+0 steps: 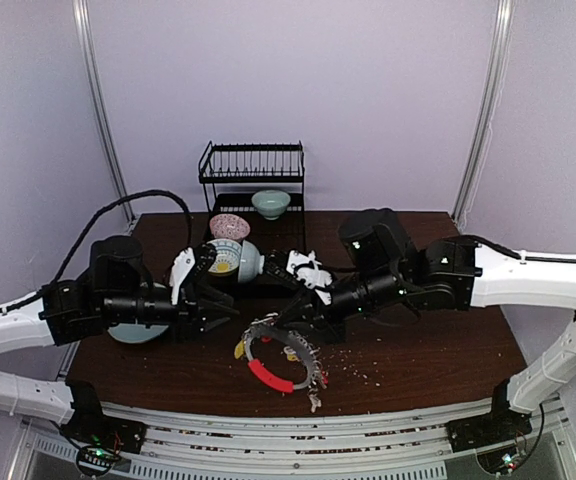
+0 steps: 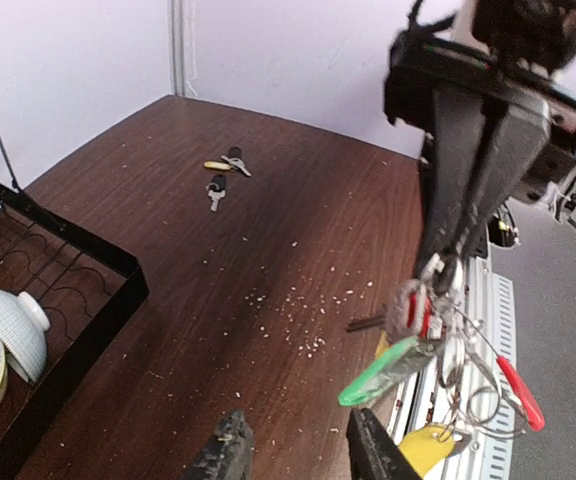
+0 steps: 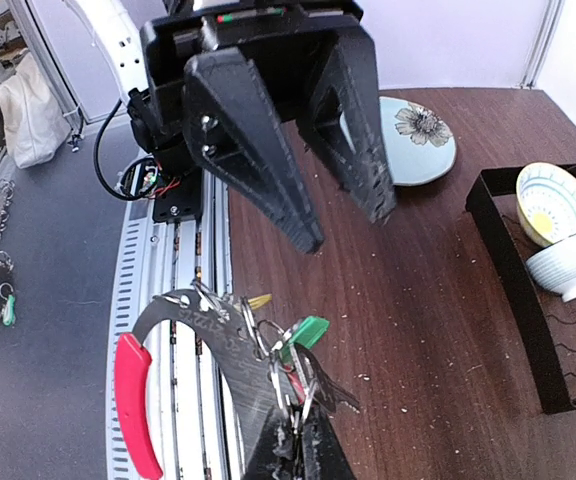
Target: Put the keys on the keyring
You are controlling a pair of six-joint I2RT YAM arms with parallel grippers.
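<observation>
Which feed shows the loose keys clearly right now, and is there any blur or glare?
Left wrist: keys small but sharp, evenly lit, no glare. Right wrist: keyring close and crisp, keys out of frame. Top external: dim over the dark wood, keys not discernible.

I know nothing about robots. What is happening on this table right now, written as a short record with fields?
Right tool: shut on the keyring, which hangs from it
Keyring details: metal ring, red strap, green tag among the dangling keys
Left tool: open, empty, facing the keyring
Loose keys: lying on the table, apart from both tools, not on the ring
Other things: dish rack with bowls, flowered plate
</observation>
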